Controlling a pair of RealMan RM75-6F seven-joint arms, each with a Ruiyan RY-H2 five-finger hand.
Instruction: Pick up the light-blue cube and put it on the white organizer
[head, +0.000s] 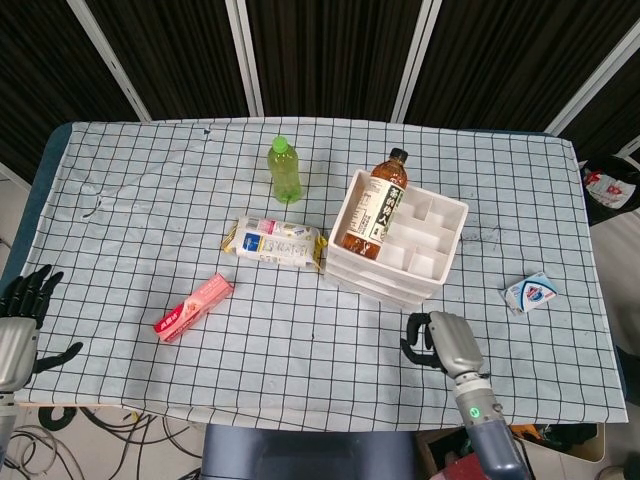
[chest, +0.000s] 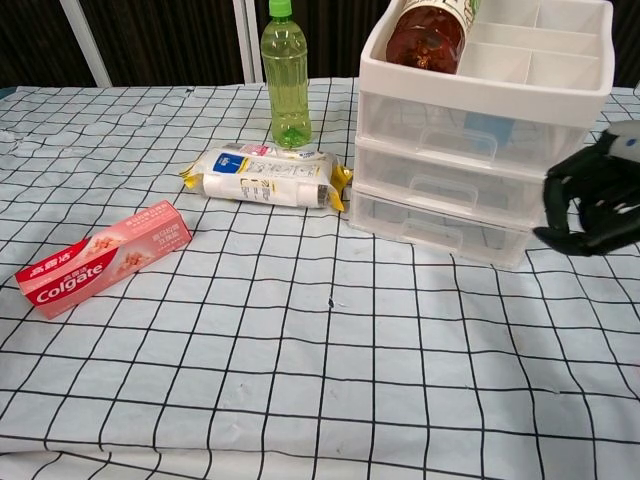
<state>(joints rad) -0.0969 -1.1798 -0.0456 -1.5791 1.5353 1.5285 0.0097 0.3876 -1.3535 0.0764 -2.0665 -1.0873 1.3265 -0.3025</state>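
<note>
The light-blue cube (head: 530, 293), a small pale-blue and white block, lies on the checked cloth right of the white organizer (head: 440, 268); the chest view does not show it. The organizer (chest: 470, 95) is a drawer unit with an open compartment tray on top, and a brown tea bottle (head: 375, 208) leans in its left compartment. My right hand (head: 438, 340) hovers near the table's front edge, below the organizer and left of the cube, fingers curled in on nothing. In the chest view that hand (chest: 595, 205) sits at the right edge. My left hand (head: 24, 297) rests off the table's left corner, fingers spread.
A green bottle (head: 285, 169) stands behind a snack packet (head: 275, 241). A pink toothpaste box (head: 193, 307) lies front left. Something bluish (chest: 490, 130) shows through the top drawer's front. A bag (head: 606, 187) sits beyond the table's right edge.
</note>
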